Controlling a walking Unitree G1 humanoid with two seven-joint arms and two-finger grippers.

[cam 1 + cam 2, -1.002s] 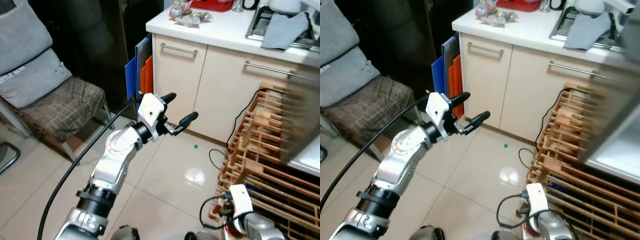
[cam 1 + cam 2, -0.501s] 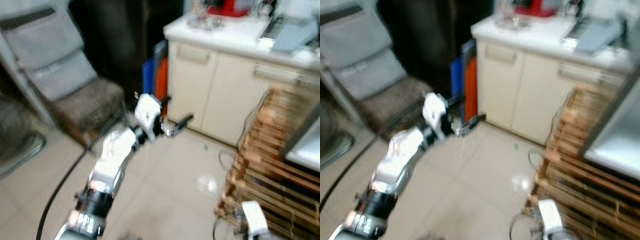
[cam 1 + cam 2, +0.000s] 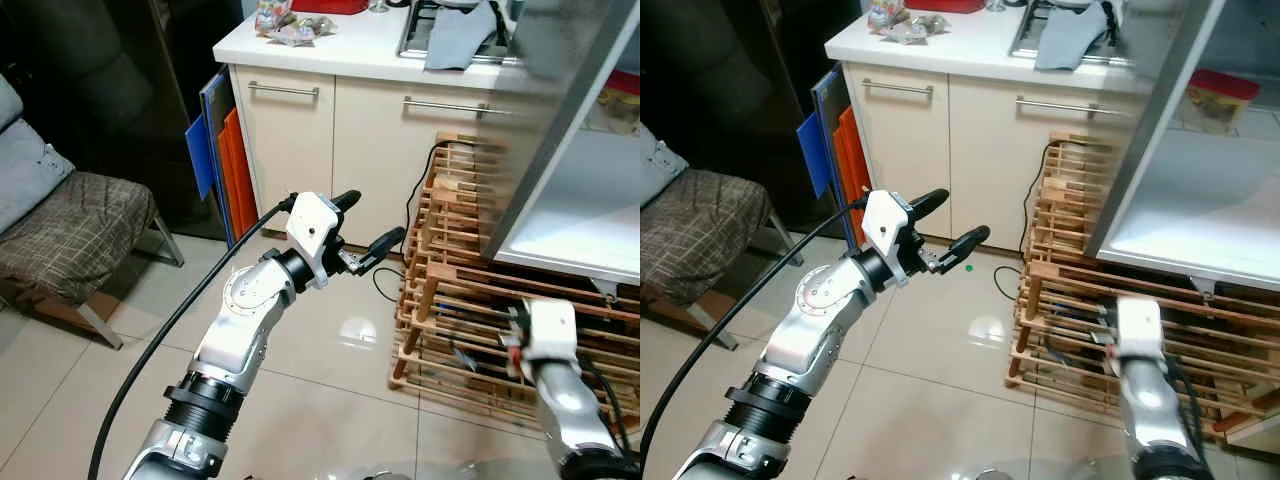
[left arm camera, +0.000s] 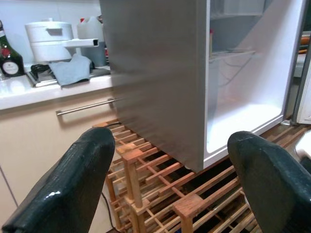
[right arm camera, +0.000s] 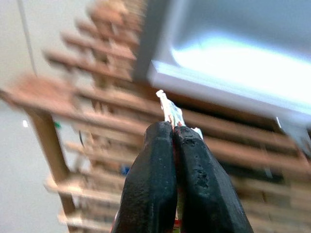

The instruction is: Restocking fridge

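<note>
An open fridge with a silver door (image 3: 560, 100) and a white inner shelf (image 3: 590, 220) stands on a slatted wooden rack (image 3: 450, 300) at the right. A red-lidded tub (image 3: 1215, 95) sits inside it. My left gripper (image 3: 372, 217) is open and holds nothing, raised over the floor left of the rack; in the left wrist view its fingers (image 4: 68, 189) frame the fridge. My right gripper (image 5: 172, 127) is shut on a thin white-and-red packet (image 5: 167, 108), pointing at the rack and the fridge's lower edge. The right wrist (image 3: 548, 335) is low in front of the rack.
A cream cabinet (image 3: 330, 130) with bar handles carries a white counter with wrapped items and a grey cloth (image 3: 455, 45). Blue and orange boards (image 3: 215, 150) lean beside it. A checked chair (image 3: 60, 230) stands at the left. A black cable (image 3: 385, 285) lies on the tiled floor.
The camera has swung right, bringing the open fridge and rack into view. My right arm has risen from the bottom edge. The left arm keeps the same open pose.
</note>
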